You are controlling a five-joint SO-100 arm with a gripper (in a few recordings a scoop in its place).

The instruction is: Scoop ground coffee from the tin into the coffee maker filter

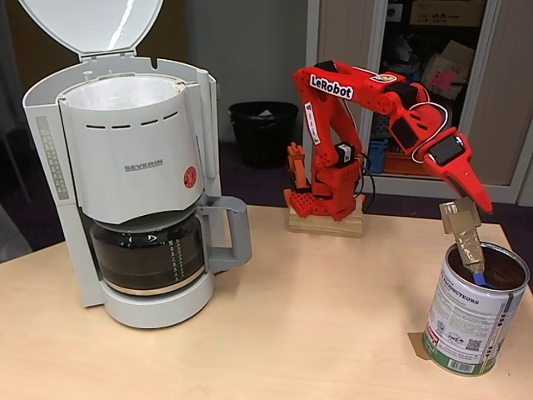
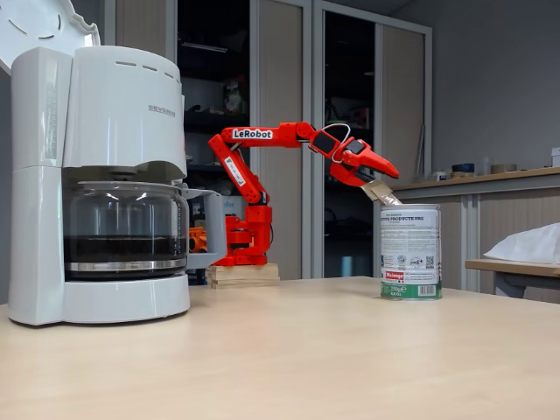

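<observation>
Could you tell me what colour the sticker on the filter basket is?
Red, seen best in a fixed view: the sticker.

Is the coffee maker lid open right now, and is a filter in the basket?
Open: the lid stands tilted up behind the basket. A white paper filter lines the basket's top.

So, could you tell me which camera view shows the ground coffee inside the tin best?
The raised fixed view: it looks down into the open tin, showing the ground coffee around the gripper's scoop. The low fixed view shows the tin's side.
</observation>
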